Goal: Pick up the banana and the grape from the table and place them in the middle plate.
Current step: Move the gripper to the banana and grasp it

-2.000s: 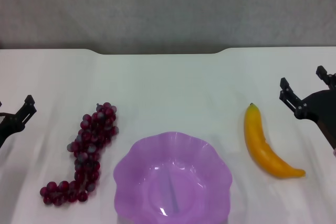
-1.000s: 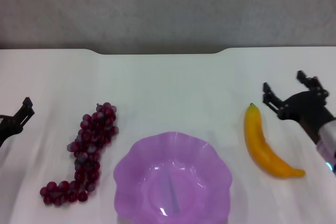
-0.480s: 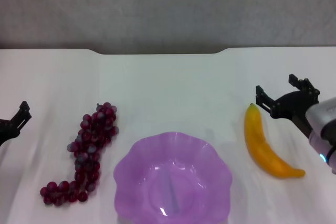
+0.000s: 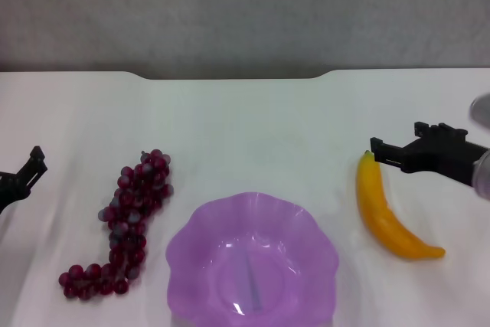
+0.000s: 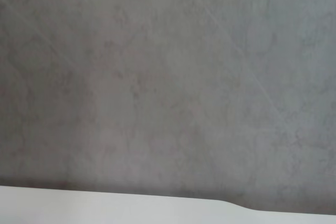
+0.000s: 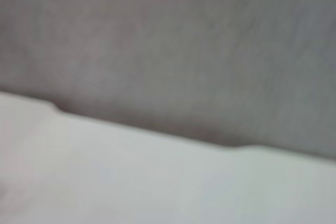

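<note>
- Nearest the robot, the middle plate (image 4: 253, 266), translucent purple with a scalloped rim, sat empty on the white table (image 4: 245, 128).
- Left of the plate and just beside it lay the grape (image 4: 122, 223) bunch, stretched along the table, untouched.
- Right of the plate, apart from it, lay the banana (image 4: 387, 212), its dark tip pointing away from the robot.
- Farther left, at the table's edge, the left hand (image 4: 27, 174) hovered well apart from the grapes; it was open.
- Just beyond the banana's far tip, the right hand (image 4: 394, 151) reached in sideways with its fingers spread and grasping nothing.
- Farthest back stood a grey wall (image 5: 168, 77).
</note>
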`<act>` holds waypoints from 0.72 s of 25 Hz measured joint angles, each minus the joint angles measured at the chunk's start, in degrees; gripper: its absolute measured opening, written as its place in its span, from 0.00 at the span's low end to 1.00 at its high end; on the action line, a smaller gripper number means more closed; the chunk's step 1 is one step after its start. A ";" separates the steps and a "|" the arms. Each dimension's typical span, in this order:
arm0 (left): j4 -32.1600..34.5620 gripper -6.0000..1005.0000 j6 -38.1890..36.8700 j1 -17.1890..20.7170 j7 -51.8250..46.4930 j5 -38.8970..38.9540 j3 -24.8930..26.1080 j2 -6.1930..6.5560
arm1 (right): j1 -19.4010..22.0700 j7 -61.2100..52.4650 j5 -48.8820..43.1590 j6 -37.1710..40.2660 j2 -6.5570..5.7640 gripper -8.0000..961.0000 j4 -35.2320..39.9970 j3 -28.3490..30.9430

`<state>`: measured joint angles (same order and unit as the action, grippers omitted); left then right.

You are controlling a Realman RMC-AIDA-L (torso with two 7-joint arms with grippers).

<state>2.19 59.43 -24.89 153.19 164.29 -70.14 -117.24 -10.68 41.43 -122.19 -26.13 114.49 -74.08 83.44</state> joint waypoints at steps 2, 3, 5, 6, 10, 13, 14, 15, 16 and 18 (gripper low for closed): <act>0.00 0.89 -0.02 -0.14 0.01 -0.03 0.01 0.00 | -2.60 -3.77 -3.24 -9.40 0.00 0.92 -0.23 4.93; 0.00 0.89 -0.02 -0.23 0.00 -0.03 0.00 -0.01 | -4.29 -5.67 -5.34 -14.06 0.04 0.92 -0.12 7.35; 0.00 0.89 -0.03 -0.42 0.00 -0.04 0.00 -0.01 | -7.89 -10.12 -10.54 -21.87 0.04 0.92 0.61 11.74; 0.00 0.89 -0.03 -0.42 0.00 -0.04 0.00 -0.01 | -9.42 -11.90 -12.89 -25.07 0.05 0.92 1.00 13.35; 0.00 0.89 -0.03 -0.58 0.00 -0.03 0.00 -0.07 | -15.00 -15.78 -19.17 -34.34 0.06 0.92 4.12 19.27; 0.00 0.89 -0.03 -0.70 -0.02 -0.03 0.00 -0.08 | -17.50 -15.17 -19.59 -35.27 0.01 0.92 7.82 20.76; 0.00 0.89 -0.03 -0.80 -0.08 -0.03 0.00 -0.09 | -18.26 -14.80 -19.50 -35.18 0.02 0.92 9.47 20.80; 0.00 0.89 -0.03 -0.89 -0.10 -0.02 0.00 -0.09 | -18.87 -14.39 -19.39 -35.05 0.00 0.92 10.79 20.82; 0.00 0.89 -0.02 -1.02 -0.11 -0.03 0.00 -0.10 | -19.60 -14.00 -19.21 -34.85 0.02 0.92 12.33 20.78; 0.00 0.89 -0.03 -1.16 -0.09 -0.02 0.00 -0.10 | -21.18 -13.16 -19.04 -33.93 0.08 0.92 16.03 20.59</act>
<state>2.20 59.41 -26.05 153.10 164.27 -70.14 -117.34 -31.87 28.26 -141.23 -60.05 114.57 -58.05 104.03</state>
